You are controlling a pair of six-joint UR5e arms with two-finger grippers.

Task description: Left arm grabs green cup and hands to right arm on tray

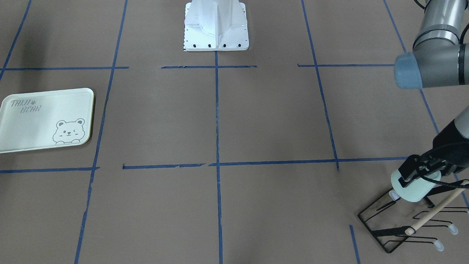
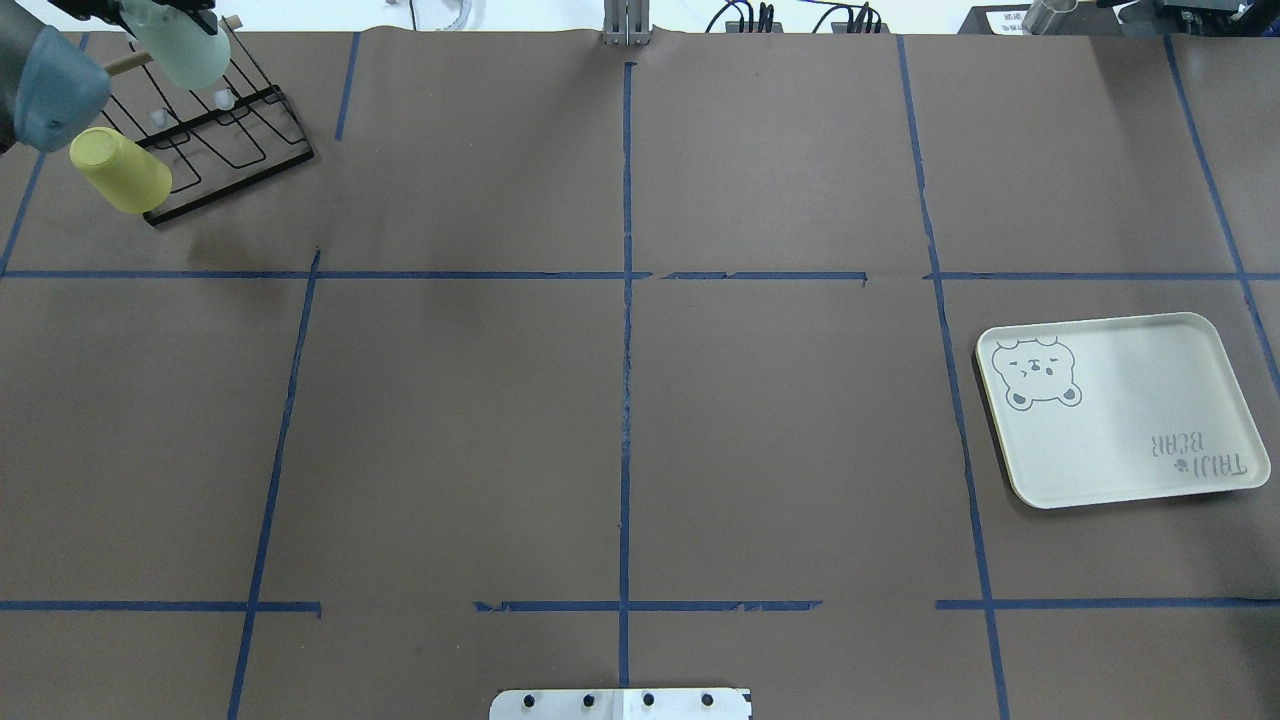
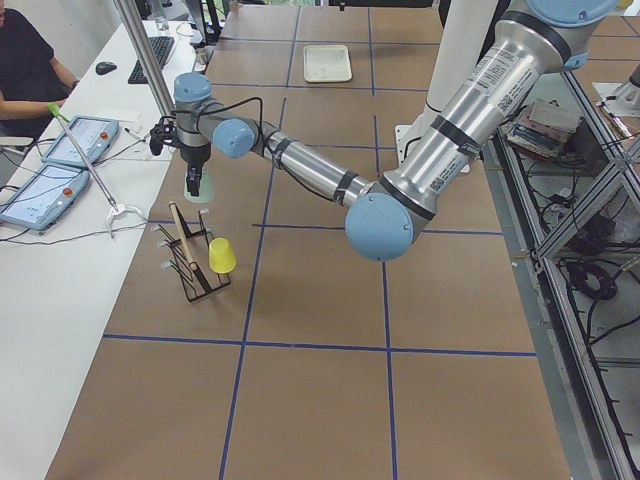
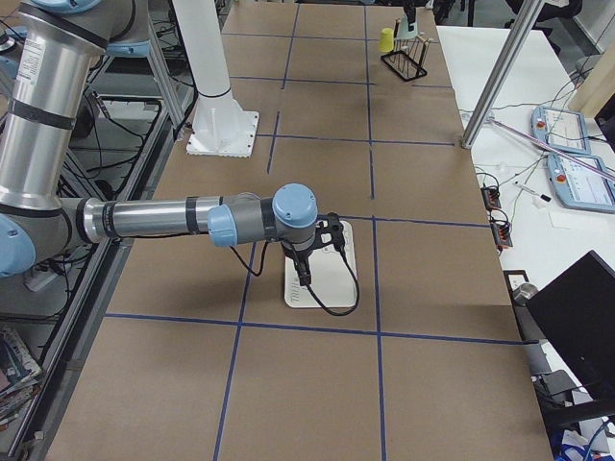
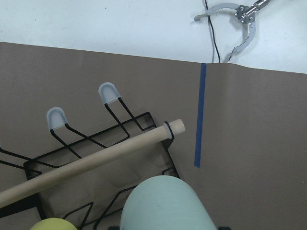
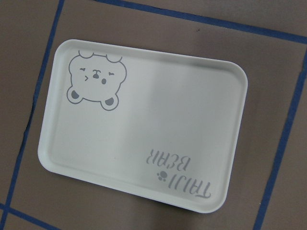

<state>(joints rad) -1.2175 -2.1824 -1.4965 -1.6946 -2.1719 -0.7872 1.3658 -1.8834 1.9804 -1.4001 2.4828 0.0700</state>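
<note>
Left end effector (image 1: 413, 173): closed around the green cup (image 1: 416, 187), black fingers (image 1: 406, 171) pressed to its wall near the wider end.
Green cup: in that hold, tilted and raised clear of the worktop (image 1: 271, 121). In the left wrist view its rounded wall fills the lower middle.
Just below the left end effector: black wire rack (image 1: 388, 229) with clear-capped prongs, and a wooden dowel (image 1: 432, 214) across it. The green cup appears free of the prongs.
Beside the left end effector: yellow cup (image 2: 122, 170), tipped on the near end of the rack, not gripped.
Well apart from the left end effector: right end effector (image 4: 304, 272), hanging over the tray (image 2: 1120, 450). I cannot tell how far open it is, as its wrist view shows no fingers.
Tray: flat on the worktop, directly beneath the right end effector. The green cup is not on it.
Done, by judgement: grab and lift-off.
Left, by judgement: the carry across the worktop, the hand-over to the right arm, and the setting-down on the tray.
</note>
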